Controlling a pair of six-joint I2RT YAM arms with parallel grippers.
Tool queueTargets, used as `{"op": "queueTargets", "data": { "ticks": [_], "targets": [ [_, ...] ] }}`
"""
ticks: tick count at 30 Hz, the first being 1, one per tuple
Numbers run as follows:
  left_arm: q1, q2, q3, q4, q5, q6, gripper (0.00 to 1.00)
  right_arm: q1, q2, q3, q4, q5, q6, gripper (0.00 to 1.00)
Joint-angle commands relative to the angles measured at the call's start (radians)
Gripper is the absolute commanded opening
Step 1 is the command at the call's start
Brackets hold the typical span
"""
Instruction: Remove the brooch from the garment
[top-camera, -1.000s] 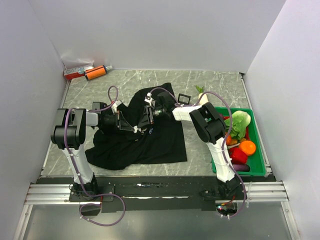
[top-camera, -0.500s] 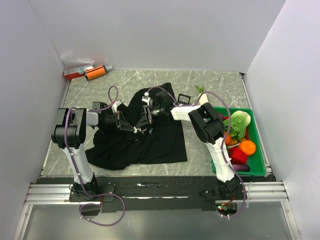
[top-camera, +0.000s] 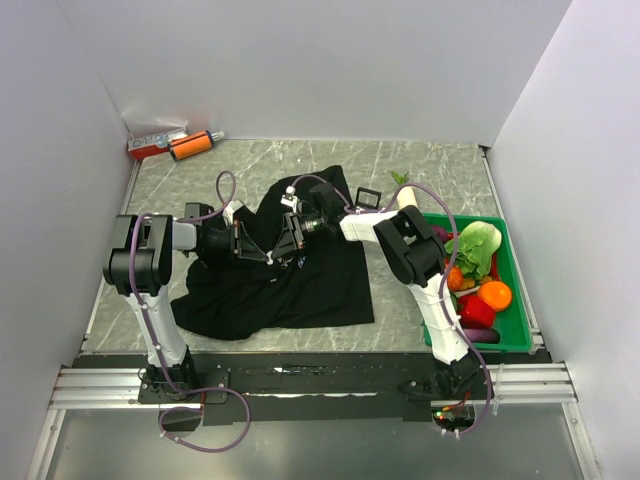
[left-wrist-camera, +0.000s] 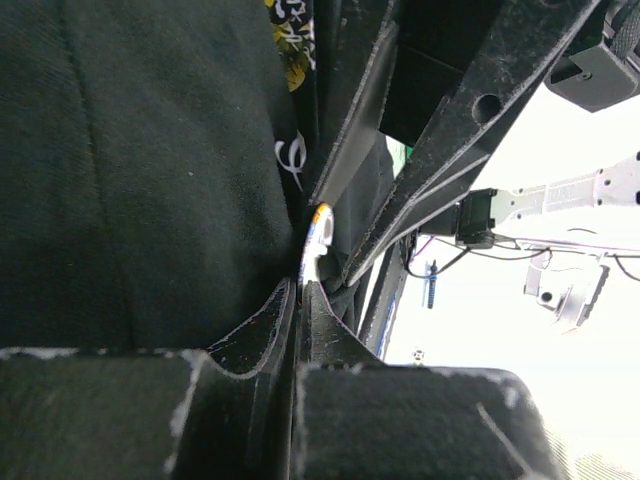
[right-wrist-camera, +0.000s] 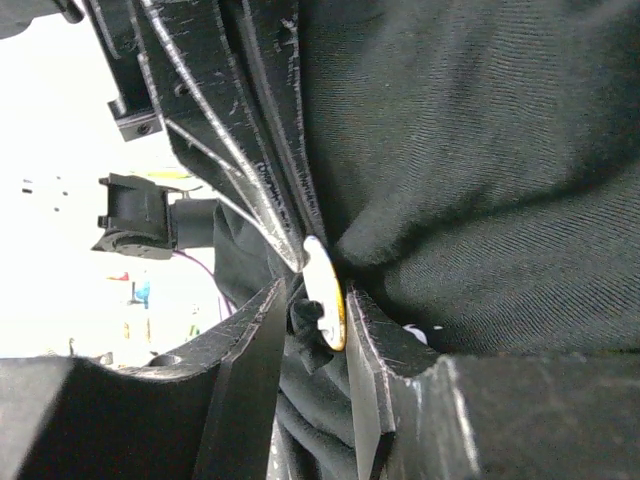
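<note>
The garment (top-camera: 300, 290), a black T-shirt, lies crumpled mid-table. Both grippers meet over its upper part. My left gripper (top-camera: 266, 252) comes in from the left and is shut on a fold of the garment (left-wrist-camera: 130, 170), with the brooch (left-wrist-camera: 318, 240) just past its tips (left-wrist-camera: 301, 285). My right gripper (top-camera: 291, 236) comes in from the right. In the right wrist view the small gold-edged brooch (right-wrist-camera: 325, 295) stands edge-on between the narrow jaws of the right gripper (right-wrist-camera: 316, 290). It rests against the right finger, with a clump of black cloth (right-wrist-camera: 480, 150) on its other side.
A green tray (top-camera: 515, 345) of vegetables stands at the right edge, by the right arm. A small black box (top-camera: 368, 197) sits behind the shirt. Orange and red items (top-camera: 185, 146) lie at the back left corner. White walls enclose the table.
My right gripper has shifted slightly left, closer to the left gripper. The left arm and the shirt have stayed put.
</note>
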Motion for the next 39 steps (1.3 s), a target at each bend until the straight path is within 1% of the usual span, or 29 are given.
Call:
{"op": "queueTargets", "data": {
  "ticks": [1, 6, 9, 10, 13, 16, 19, 20, 21, 24, 25, 27, 28, 29, 31, 32, 33, 35, 36, 37, 39],
  "targets": [
    [0.006, 0.023, 0.042, -0.006, 0.012, 0.029, 0.01, 0.011, -0.003, 0.001, 0.074, -0.061, 0.01, 0.34],
    [0.006, 0.029, 0.051, -0.01, 0.014, 0.032, 0.01, 0.009, -0.005, 0.003, 0.074, -0.064, 0.003, 0.31],
    [0.006, 0.026, 0.051, -0.009, 0.021, 0.029, 0.01, 0.009, -0.002, 0.008, 0.046, -0.053, -0.019, 0.24],
    [0.006, 0.023, 0.046, -0.004, 0.021, 0.026, 0.01, 0.011, -0.002, 0.011, 0.013, -0.05, -0.033, 0.2],
    [0.006, 0.005, 0.037, 0.02, 0.026, 0.008, 0.01, 0.017, 0.007, 0.041, -0.067, -0.024, -0.089, 0.14],
    [0.006, -0.021, 0.029, 0.052, 0.035, -0.012, 0.01, 0.016, 0.001, 0.04, -0.106, 0.007, -0.096, 0.12],
    [0.006, -0.037, 0.034, 0.028, 0.044, 0.014, 0.01, 0.019, 0.004, 0.058, -0.156, 0.041, -0.109, 0.11],
    [0.006, -0.038, 0.037, 0.014, 0.047, 0.038, 0.01, 0.02, 0.006, 0.066, -0.173, 0.082, -0.114, 0.11],
    [0.004, -0.043, 0.042, -0.012, 0.052, 0.049, 0.01, 0.022, 0.004, 0.073, -0.228, 0.103, -0.125, 0.09],
    [-0.011, -0.058, 0.042, -0.029, 0.063, 0.075, 0.01, 0.034, 0.006, 0.103, -0.316, 0.195, -0.157, 0.07],
    [-0.016, -0.061, 0.042, -0.029, 0.069, 0.077, 0.01, 0.04, 0.009, 0.121, -0.343, 0.217, -0.172, 0.05],
    [-0.033, -0.074, 0.046, -0.035, 0.072, 0.087, 0.01, 0.06, 0.012, 0.147, -0.405, 0.31, -0.232, 0.0],
    [-0.039, -0.078, 0.048, -0.041, 0.067, 0.092, 0.01, 0.069, 0.01, 0.165, -0.469, 0.353, -0.243, 0.0],
    [-0.05, -0.087, 0.046, -0.043, 0.064, 0.098, 0.01, 0.071, 0.007, 0.166, -0.479, 0.384, -0.244, 0.0],
    [-0.056, -0.097, 0.042, -0.032, 0.058, 0.098, 0.01, 0.075, 0.0, 0.164, -0.489, 0.396, -0.244, 0.0],
    [-0.06, -0.112, 0.039, -0.027, 0.047, 0.098, 0.01, 0.075, -0.01, 0.167, -0.509, 0.416, -0.249, 0.02],
    [-0.06, -0.12, 0.029, -0.018, 0.038, 0.094, 0.01, 0.075, -0.014, 0.169, -0.523, 0.456, -0.249, 0.09],
    [-0.06, -0.137, 0.019, 0.015, 0.02, 0.072, 0.01, 0.071, -0.029, 0.158, -0.52, 0.444, -0.255, 0.23],
    [-0.06, -0.14, 0.013, 0.02, 0.008, 0.069, 0.01, 0.069, -0.036, 0.153, -0.515, 0.429, -0.26, 0.34],
    [-0.06, -0.14, 0.009, 0.022, -0.002, 0.066, 0.01, 0.06, -0.045, 0.134, -0.502, 0.395, -0.258, 0.4],
    [-0.057, -0.138, 0.002, 0.032, -0.014, 0.055, 0.01, 0.048, -0.068, 0.098, -0.401, 0.293, -0.251, 0.53]
  ]
}}
